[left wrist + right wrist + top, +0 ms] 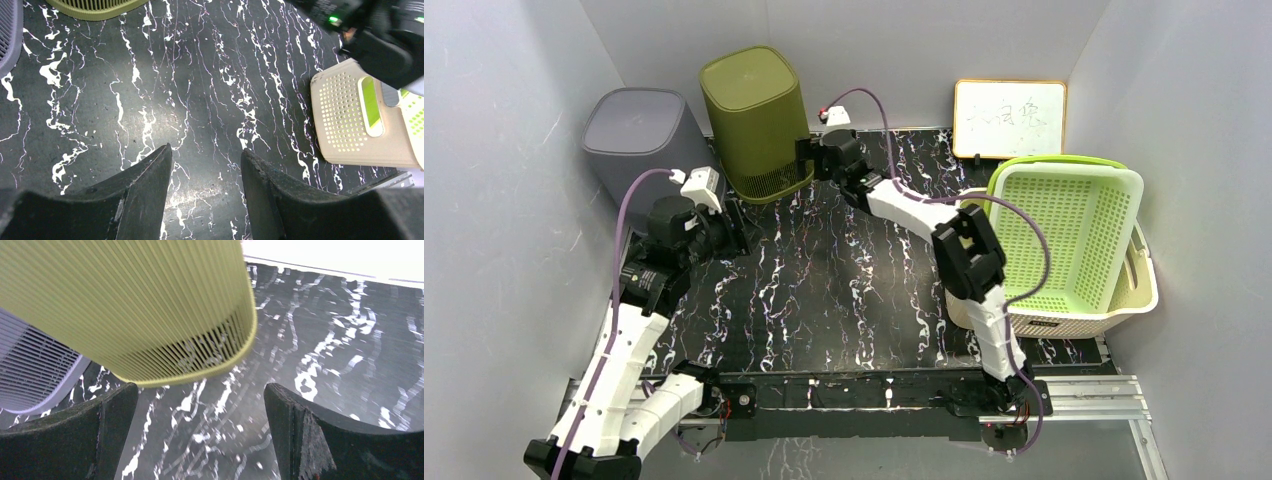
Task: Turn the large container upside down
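A tall olive-green slatted container stands at the back of the table with its open rim down and its closed base up. It fills the upper left of the right wrist view, and its rim shows in the left wrist view. My right gripper is open and empty, just right of the container's lower edge and apart from it. My left gripper is open and empty over the bare table in front of the container.
A grey slatted container stands left of the olive one, also rim down. At the right, a lime-green perforated basket rests tilted in a beige basket. A whiteboard leans on the back wall.
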Robot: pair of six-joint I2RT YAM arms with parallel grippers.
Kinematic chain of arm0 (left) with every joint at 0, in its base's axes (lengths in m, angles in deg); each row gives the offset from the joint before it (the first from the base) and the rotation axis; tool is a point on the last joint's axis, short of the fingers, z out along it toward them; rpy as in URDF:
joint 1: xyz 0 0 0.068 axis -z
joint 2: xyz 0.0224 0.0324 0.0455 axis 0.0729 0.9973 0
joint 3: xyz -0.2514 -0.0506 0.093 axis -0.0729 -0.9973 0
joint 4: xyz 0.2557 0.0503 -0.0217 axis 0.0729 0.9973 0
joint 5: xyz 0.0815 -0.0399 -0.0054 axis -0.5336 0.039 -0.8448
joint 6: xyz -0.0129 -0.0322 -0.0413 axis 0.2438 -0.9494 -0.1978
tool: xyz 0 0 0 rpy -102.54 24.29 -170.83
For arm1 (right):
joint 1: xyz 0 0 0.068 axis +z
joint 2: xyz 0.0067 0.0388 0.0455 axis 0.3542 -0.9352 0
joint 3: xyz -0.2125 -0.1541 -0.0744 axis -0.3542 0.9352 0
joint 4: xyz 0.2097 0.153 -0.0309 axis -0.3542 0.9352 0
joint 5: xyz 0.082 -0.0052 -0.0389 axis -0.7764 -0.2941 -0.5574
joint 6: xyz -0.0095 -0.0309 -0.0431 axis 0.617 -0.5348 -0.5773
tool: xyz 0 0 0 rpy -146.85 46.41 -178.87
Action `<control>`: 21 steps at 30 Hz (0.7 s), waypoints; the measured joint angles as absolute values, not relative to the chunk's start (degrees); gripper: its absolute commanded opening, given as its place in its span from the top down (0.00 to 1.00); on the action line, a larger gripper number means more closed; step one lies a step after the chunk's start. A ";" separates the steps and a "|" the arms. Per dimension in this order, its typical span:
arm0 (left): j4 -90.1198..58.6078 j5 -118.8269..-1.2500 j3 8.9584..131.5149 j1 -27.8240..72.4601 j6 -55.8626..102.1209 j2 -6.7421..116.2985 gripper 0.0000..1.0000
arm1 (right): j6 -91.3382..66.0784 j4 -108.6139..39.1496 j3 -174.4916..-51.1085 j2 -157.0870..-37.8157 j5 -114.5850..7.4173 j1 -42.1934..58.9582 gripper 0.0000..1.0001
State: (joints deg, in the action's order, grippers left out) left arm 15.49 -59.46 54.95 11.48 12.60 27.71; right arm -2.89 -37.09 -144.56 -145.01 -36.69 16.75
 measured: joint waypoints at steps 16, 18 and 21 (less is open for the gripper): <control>13.61 -55.87 52.57 11.48 12.60 29.13 0.28 | -4.29 -24.32 -116.36 -98.87 -11.62 17.87 0.02; 12.87 -55.11 51.32 11.48 12.64 29.28 0.22 | -3.43 -19.25 -115.80 -96.20 -7.38 17.95 0.02; 12.08 -54.02 50.60 11.48 12.69 30.27 0.11 | -1.80 -12.43 -113.96 -92.05 -2.17 17.93 0.02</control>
